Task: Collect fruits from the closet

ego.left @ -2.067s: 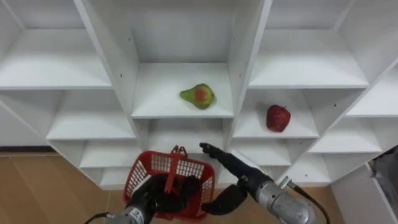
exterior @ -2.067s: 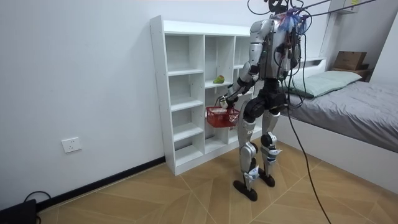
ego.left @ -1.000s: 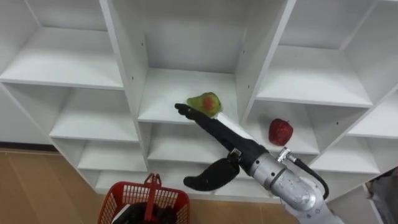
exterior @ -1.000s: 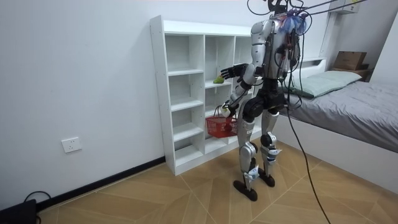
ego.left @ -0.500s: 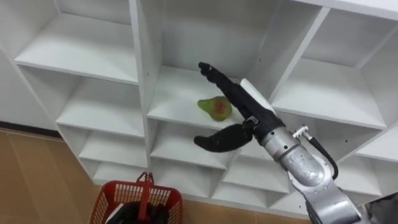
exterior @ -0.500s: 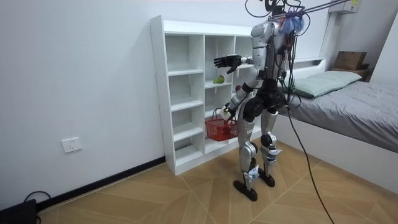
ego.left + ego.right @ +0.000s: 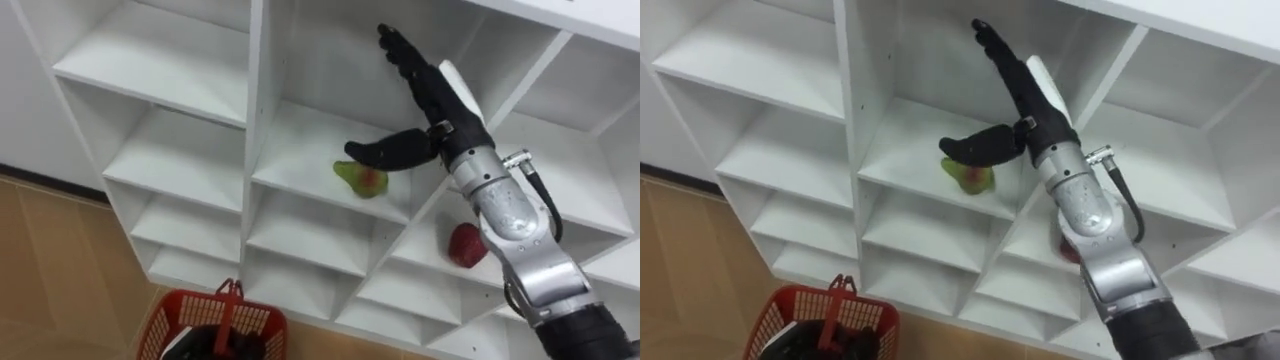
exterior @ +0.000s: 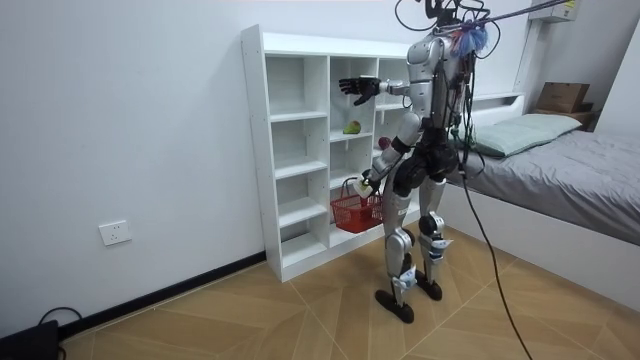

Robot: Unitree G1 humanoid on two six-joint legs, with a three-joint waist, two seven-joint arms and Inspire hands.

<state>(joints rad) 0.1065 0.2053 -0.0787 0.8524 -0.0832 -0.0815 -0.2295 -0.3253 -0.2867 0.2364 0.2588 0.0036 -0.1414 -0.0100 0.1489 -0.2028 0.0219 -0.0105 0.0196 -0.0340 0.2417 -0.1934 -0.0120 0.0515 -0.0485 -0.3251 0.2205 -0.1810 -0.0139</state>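
Right hand (image 7: 438, 108), fingers spread loose, hovers just above the pear (image 7: 362, 178); left hand (image 8: 366, 183) grips the basket (image 7: 172, 318).

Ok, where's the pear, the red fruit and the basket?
pear (image 7: 360, 180): left eye view, on its green middle.
red fruit (image 7: 463, 247): left eye view, on its red front.
basket (image 7: 163, 325): left eye view, on its left mesh wall.

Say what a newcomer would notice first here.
The open right hand is raised before the white shelf unit, above a green pear on a shelf. A red fruit sits lower in the next column to the right, and a red basket hangs low on the left.
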